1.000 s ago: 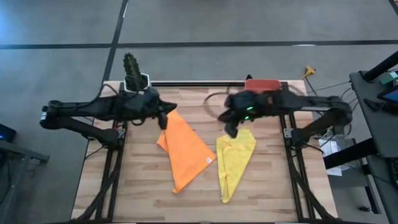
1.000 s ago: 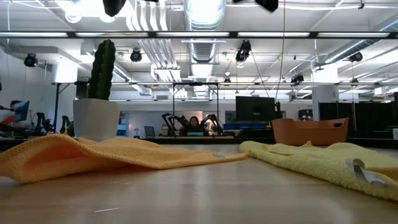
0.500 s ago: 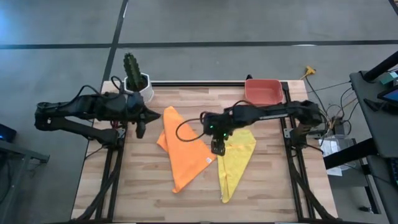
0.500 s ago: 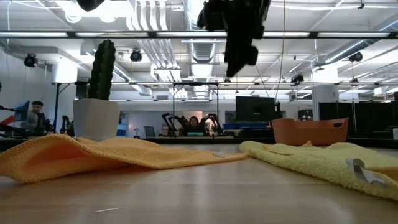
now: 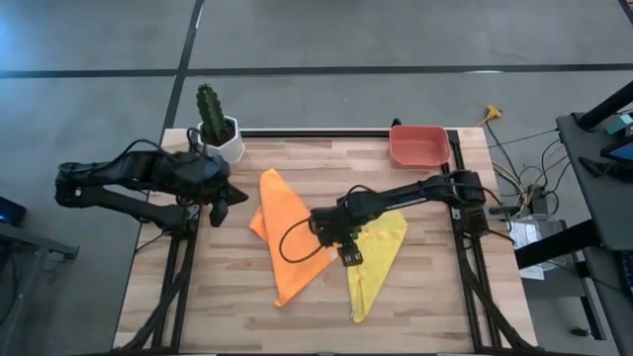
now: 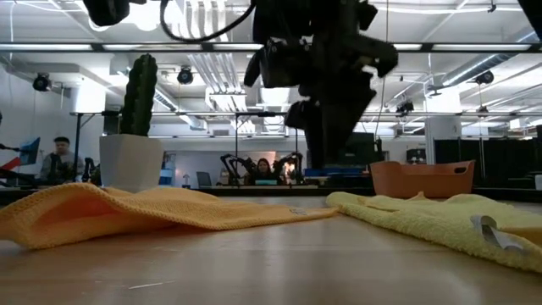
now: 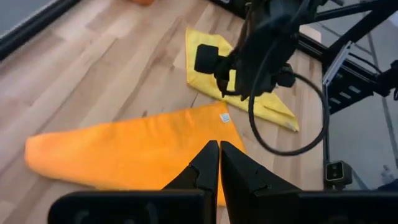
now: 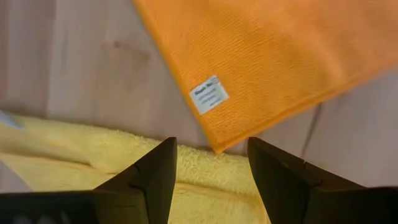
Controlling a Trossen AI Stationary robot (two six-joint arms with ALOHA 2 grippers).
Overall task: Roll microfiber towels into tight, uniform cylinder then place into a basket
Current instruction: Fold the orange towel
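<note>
Towels (image 5: 292,237) flat beside open end effector (image 5: 348,255)

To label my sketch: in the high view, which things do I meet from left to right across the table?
left gripper → orange towel → right gripper → yellow towel → basket

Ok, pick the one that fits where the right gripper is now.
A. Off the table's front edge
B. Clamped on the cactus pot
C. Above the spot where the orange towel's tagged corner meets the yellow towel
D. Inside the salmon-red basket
C: in the high view the right gripper sits open over the orange towel corner beside the yellow towel, and its wrist view shows that corner's white tag between its fingers.
</note>
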